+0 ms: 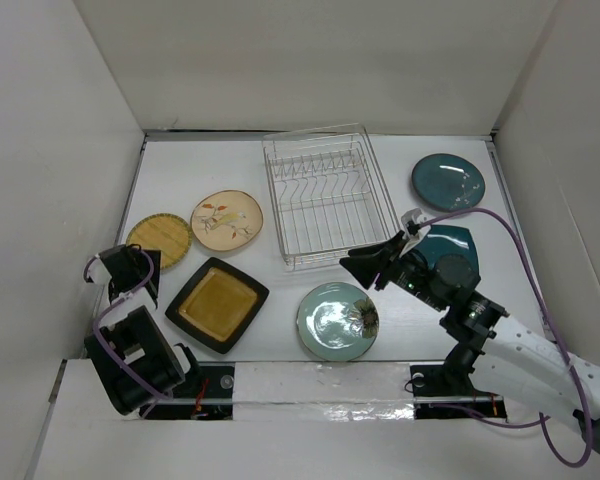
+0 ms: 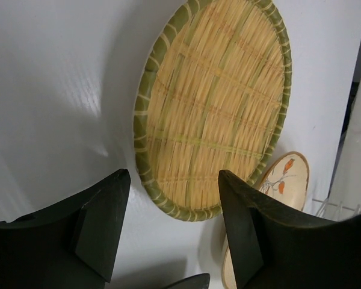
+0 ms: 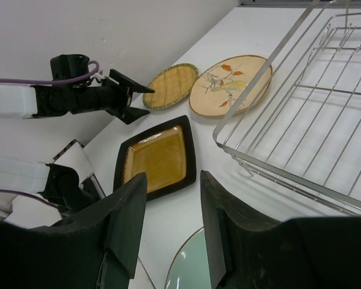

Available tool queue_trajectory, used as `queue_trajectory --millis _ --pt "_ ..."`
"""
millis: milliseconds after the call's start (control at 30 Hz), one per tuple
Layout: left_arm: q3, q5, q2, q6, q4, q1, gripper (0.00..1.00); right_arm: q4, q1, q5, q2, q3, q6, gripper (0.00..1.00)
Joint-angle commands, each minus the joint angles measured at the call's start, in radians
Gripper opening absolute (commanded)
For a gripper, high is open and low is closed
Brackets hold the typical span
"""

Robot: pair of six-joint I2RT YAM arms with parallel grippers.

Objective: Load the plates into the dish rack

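Observation:
The silver wire dish rack (image 1: 325, 195) stands empty at the middle back. Six plates lie flat on the table: a woven tan round one (image 1: 159, 240), a cream round one with a bird (image 1: 227, 220), a black-rimmed mustard square (image 1: 217, 304), a pale green round one (image 1: 337, 320), a round dark teal one (image 1: 448, 182), and a square dark teal one (image 1: 458, 240) partly hidden by the right arm. My left gripper (image 1: 147, 266) is open and empty, just short of the woven plate (image 2: 213, 108). My right gripper (image 1: 363, 266) is open and empty, above the table between the rack's near corner (image 3: 228, 141) and the green plate (image 3: 192, 268).
White walls close in the table on the left, back and right. The left arm (image 3: 78, 99) shows in the right wrist view beside the woven plate (image 3: 171, 85), the cream plate (image 3: 228, 84) and the mustard plate (image 3: 156, 155). The cream plate (image 2: 286, 174) lies to the right of the left gripper.

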Motion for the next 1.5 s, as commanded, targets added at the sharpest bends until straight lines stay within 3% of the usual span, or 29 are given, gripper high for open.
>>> queue_trajectory --millis 0,300,400,433,467,600,833,1067,1300,1467 --pt "-0.02 0.008 0.026 -0.07 0.132 0.003 0.57 0.047 0.008 -0.031 0.005 0.026 -0.006 0.47" --pt "-0.011 0.01 0.132 -0.132 0.213 0.003 0.49 0.056 -0.021 -0.06 0.009 0.021 0.004 0.46" --pt "-0.025 -0.006 0.129 -0.143 0.238 0.003 0.22 0.057 -0.032 -0.074 0.017 0.019 0.007 0.46" --pt "-0.032 -0.007 0.124 -0.155 0.253 0.003 0.04 0.059 -0.032 -0.078 0.022 0.022 0.008 0.46" --pt "-0.041 -0.006 0.12 -0.165 0.28 0.003 0.0 0.057 -0.032 -0.083 0.022 0.024 0.01 0.46" --pt "-0.071 -0.039 0.06 -0.192 0.261 0.003 0.0 0.053 -0.032 -0.082 0.017 0.024 0.008 0.46" --pt "-0.037 -0.142 -0.245 -0.121 0.075 0.003 0.0 0.045 -0.032 -0.066 0.011 0.024 -0.001 0.47" --pt "0.009 -0.124 -0.481 -0.045 -0.047 0.003 0.0 0.059 -0.032 -0.081 0.048 0.033 -0.001 0.58" --pt "0.093 0.067 -0.587 0.003 -0.007 -0.049 0.0 0.054 -0.021 -0.075 0.169 0.104 0.034 0.75" --pt "0.061 0.406 -0.546 -0.052 0.185 -0.072 0.0 0.165 -0.012 -0.137 0.322 0.167 0.122 0.97"
